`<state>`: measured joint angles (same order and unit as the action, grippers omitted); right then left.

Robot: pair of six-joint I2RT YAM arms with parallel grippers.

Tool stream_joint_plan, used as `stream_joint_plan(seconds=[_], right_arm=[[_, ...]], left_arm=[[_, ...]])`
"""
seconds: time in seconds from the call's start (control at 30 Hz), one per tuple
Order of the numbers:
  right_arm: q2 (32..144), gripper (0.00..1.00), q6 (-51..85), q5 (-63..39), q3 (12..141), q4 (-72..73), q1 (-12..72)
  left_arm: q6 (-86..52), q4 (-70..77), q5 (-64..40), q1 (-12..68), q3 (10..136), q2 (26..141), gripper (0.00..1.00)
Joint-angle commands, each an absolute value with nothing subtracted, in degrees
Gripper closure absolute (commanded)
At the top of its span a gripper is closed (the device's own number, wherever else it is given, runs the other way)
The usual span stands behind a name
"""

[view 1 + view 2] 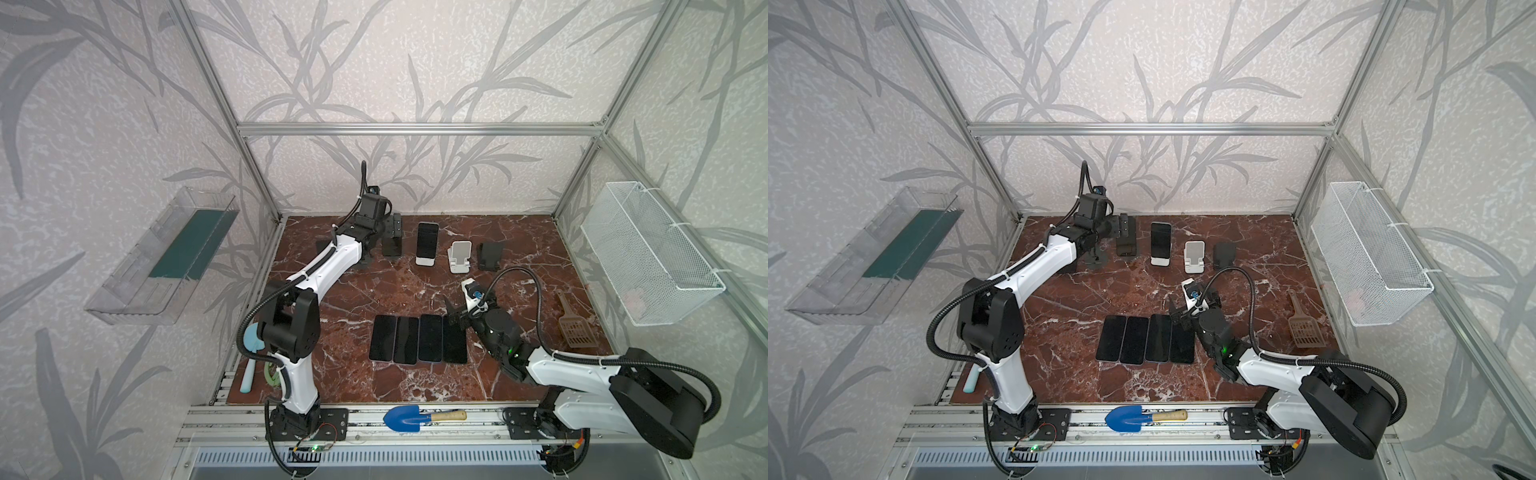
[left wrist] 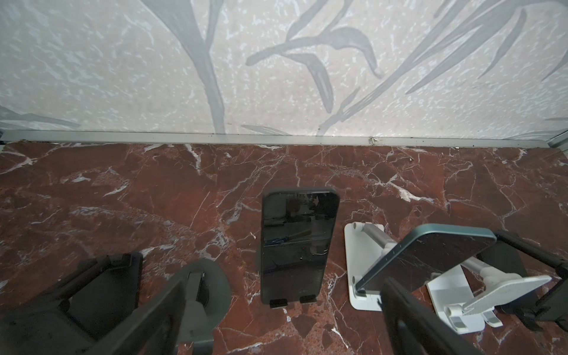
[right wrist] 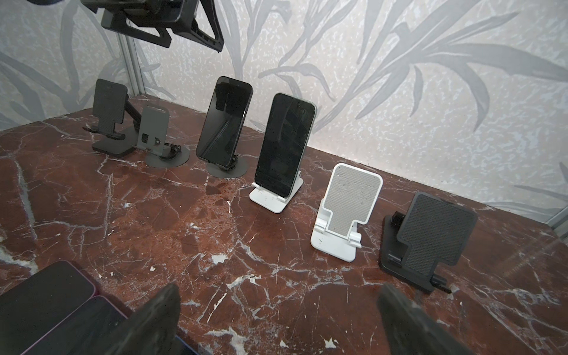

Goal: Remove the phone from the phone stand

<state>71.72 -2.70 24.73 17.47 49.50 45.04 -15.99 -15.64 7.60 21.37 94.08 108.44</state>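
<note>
– Six stands are in one row along the far edge of the desk (image 1: 374, 291), correct?
– Yes. Counting from the far left corner: a black stand (image 3: 110, 113) and a grey stand (image 3: 156, 135), both without a phone; then a dark round stand (image 3: 226, 169) that carries a phone (image 3: 224, 120); then a white stand (image 3: 276, 198) that carries a second phone (image 3: 284, 144); then an empty white stand (image 3: 344, 215) and an empty black stand (image 3: 430, 236).
– And the grippers?
– The left gripper (image 2: 284, 279) hangs above the phone on the dark round stand. Its jaws are wide apart, one on each side of that phone, and apart from it. The right gripper (image 3: 278, 287) is low over the desk, jaws also wide, holding nothing.
– What lies near it?
– Four more phones (image 1: 417, 338) lie flat, side by side, dark faces up, between the middle and the near edge. The right gripper is just beside the one nearest the right edge.
– Can you read a brand or a label?
– No. All screens are black, and any marking on phones or stands is too small for me to read.
– Other things?
– A brown scoop (image 1: 575, 328) near the right edge, a blue trowel (image 1: 419, 417) with a wooden handle on the metal rail (image 1: 490, 419) before the near edge, a wire basket (image 1: 648, 249) on the right wall.
</note>
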Motion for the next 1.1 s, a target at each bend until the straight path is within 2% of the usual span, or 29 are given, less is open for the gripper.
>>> stream_joint_plan(seconds=[0.0,0.4,1.07], right_arm=[[70.9,0.01,-2.7,25.9,16.9,51.6,44.8],[71.7,0.01,-1.6,24.7,17.2,51.5,44.9],[69.5,0.01,-2.5,25.5,16.8,50.6,44.8]], left_arm=[[-15.0,-18.4,8.0,21.1,100.9,112.7,0.01],[-16.3,-23.3,9.2,20.1,117.0,125.0,0.01],[-13.4,-26.2,7.6,20.2,129.6,137.3,0.01]])
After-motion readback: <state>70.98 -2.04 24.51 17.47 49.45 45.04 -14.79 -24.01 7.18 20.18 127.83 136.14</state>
